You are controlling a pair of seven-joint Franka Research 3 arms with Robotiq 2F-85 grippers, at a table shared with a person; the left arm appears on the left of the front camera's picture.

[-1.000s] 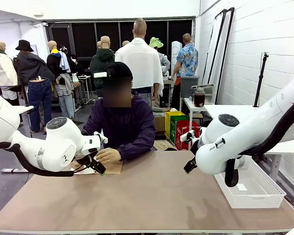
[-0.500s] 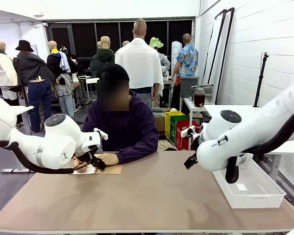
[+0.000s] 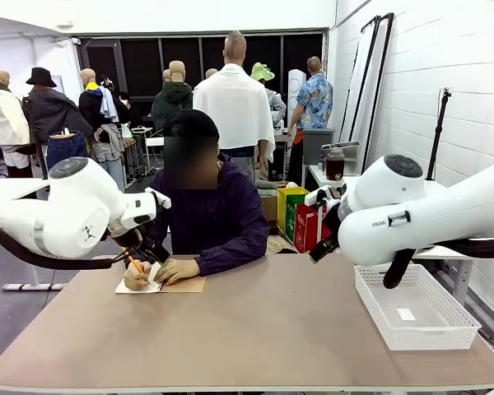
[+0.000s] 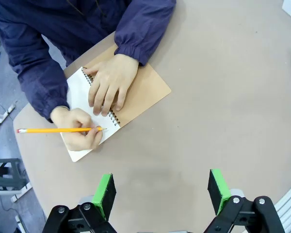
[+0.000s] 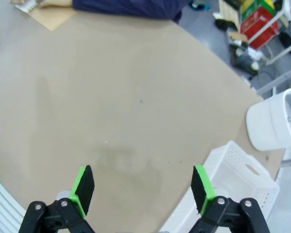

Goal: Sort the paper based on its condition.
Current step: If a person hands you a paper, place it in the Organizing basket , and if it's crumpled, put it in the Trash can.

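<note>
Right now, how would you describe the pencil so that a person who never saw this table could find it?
Look at the far left corner of the brown table, where the person sits over an open spiral notebook. The pencil lies in the hand resting on the white page: long, thin, orange-yellow, unlike anything near it.

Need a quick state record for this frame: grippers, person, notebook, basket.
left gripper: open, holding nothing, above the table near the notebook
right gripper: open, holding nothing, over bare table beside the basket
person: writing hand holds an orange pencil; other hand presses the notebook flat
spiral notebook: open at the table's far left, brown cover beside a white page
basket: white lattice, on the robot's right side of the table
sorting: not yet begun
</note>
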